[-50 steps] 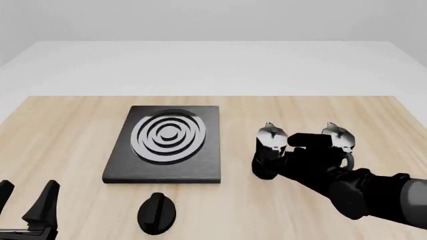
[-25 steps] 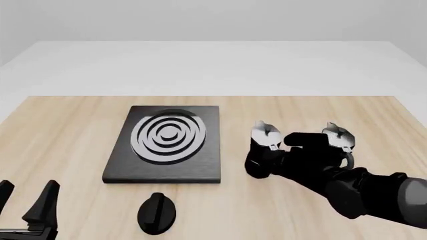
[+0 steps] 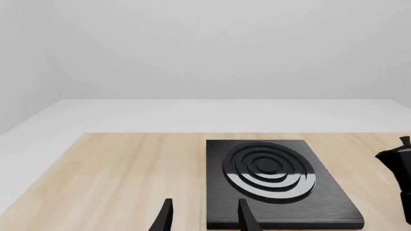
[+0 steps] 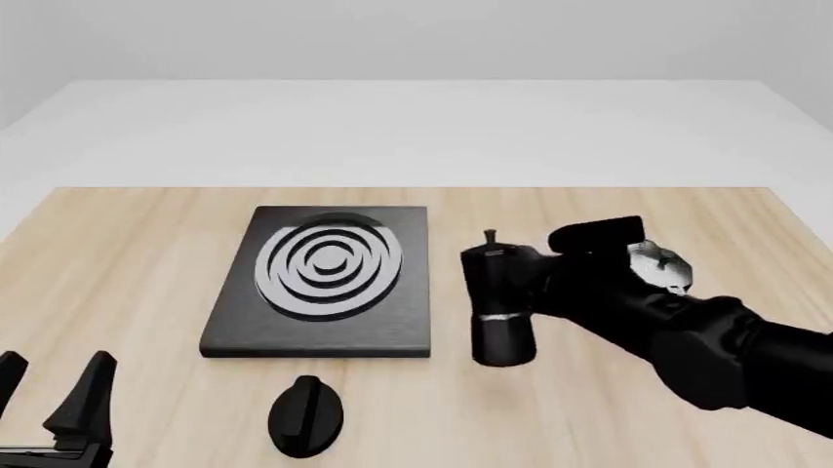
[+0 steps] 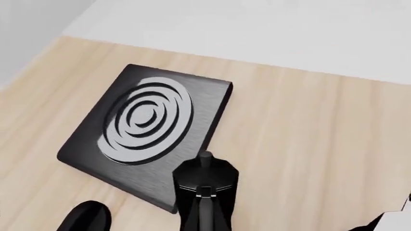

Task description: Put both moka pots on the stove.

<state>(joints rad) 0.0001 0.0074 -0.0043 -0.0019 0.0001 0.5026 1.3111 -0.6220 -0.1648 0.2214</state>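
Holding one moka pot (image 4: 502,304) upright w/ my right gripper (image 4: 540,292), jaws clamped on its handle side, just short of the stove (image 4: 322,331). Left gripper (image 4: 55,400) idles nearest me, jaws apart, nothing between. Beyond my right jaws sits the second pot (image 4: 657,265), untouched. Stove's bare, so 0 of 2 done imo.

One moka pot (image 4: 502,304), black and faceted with a knob on top, stands upright just right of the stove (image 4: 326,279). The second pot (image 4: 657,265) shows only its silver lid behind the arm. Stove lies flat, burner bare.
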